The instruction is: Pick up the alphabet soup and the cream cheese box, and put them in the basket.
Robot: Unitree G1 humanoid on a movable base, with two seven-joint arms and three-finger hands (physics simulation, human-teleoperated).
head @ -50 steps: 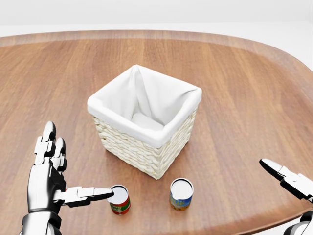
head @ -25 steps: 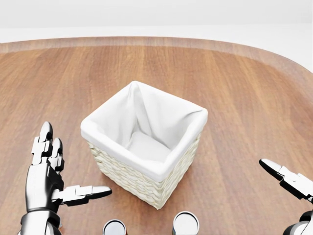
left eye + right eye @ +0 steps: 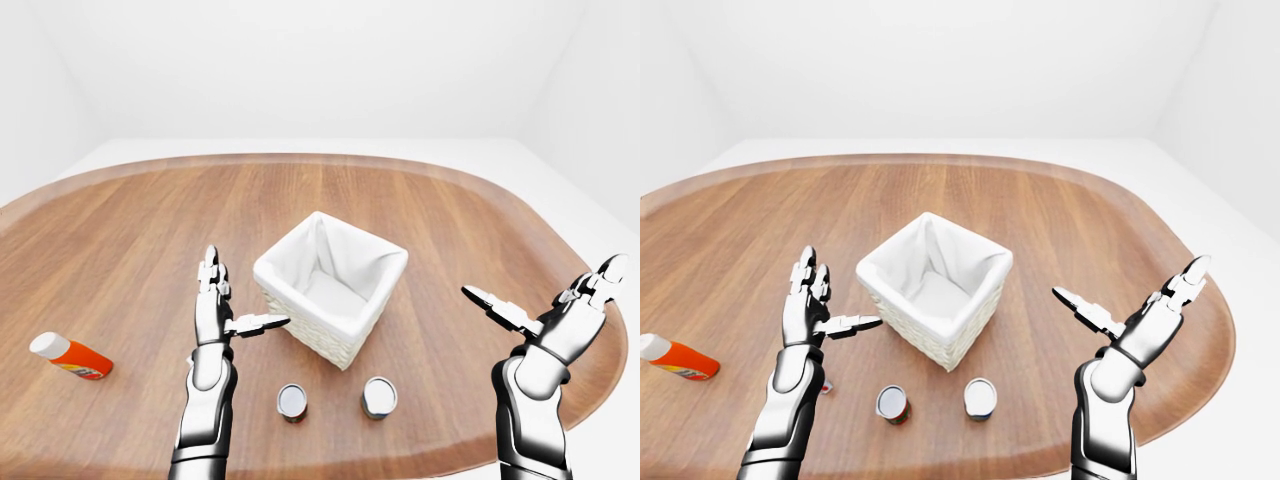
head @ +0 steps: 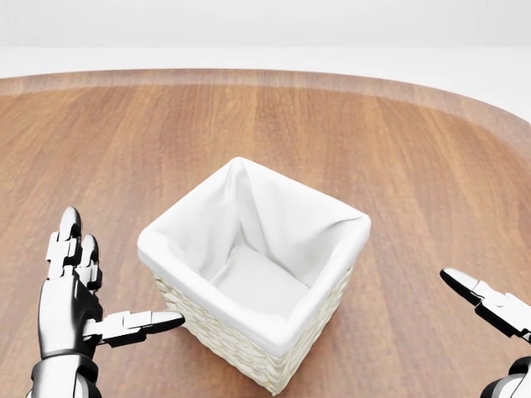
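While both hands hang spread and empty over the table [image 3: 120, 220], nothing is gripped yet: the left hand [image 3: 214, 310] stands upright, fingers up and thumb pointing at the basket [image 3: 331, 287], just beside its left wall, and the right hand [image 3: 560, 318] is splayed well off toward the table's right edge. The basket sits mid-table with its white lining showing and nothing inside. Two cans wait by the near edge, the left can [image 3: 892, 404] with a red label and the right can [image 3: 980, 397] with a blue-and-yellow one; which is the alphabet soup I can't tell from here. A small box shows in part behind the left hand. My call: drop the left hand low, close round one can from the side, then lift clear over the rim. An orange bottle [image 3: 70, 355] lies near the left edge, out of the way.
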